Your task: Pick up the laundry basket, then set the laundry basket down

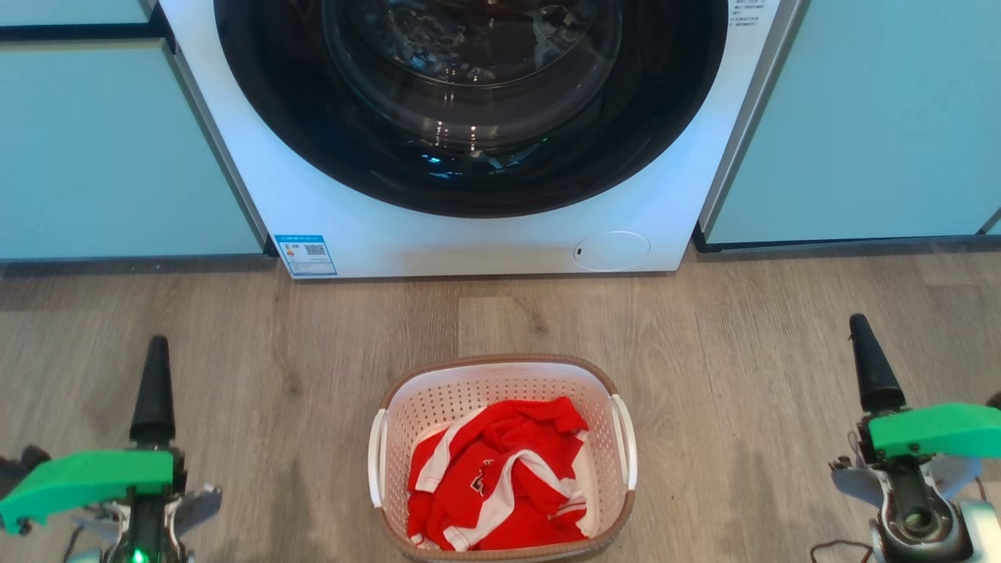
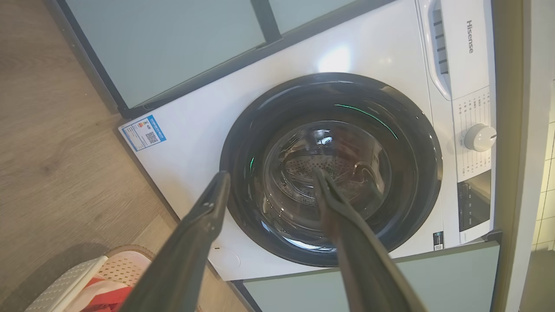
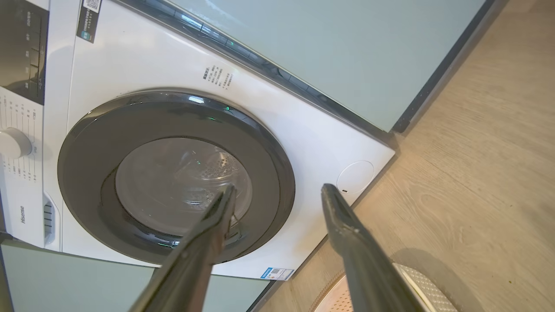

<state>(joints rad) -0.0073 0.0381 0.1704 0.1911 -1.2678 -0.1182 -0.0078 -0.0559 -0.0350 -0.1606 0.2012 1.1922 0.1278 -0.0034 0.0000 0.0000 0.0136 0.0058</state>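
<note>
The laundry basket stands on the wood floor in front of me, cream-white and perforated with a brown rim and white side handles. A red and white garment lies crumpled inside it. My left gripper hovers well to the basket's left, my right gripper well to its right, both apart from it. In the wrist views the left gripper and the right gripper stand open with nothing between the fingers. A corner of the basket peeks in at the lower left, and its rim at the bottom.
A white front-loading washing machine with a dark round door stands just beyond the basket. Pale green cabinet fronts flank it on both sides. Bare wood floor lies between the machine and the basket and around each gripper.
</note>
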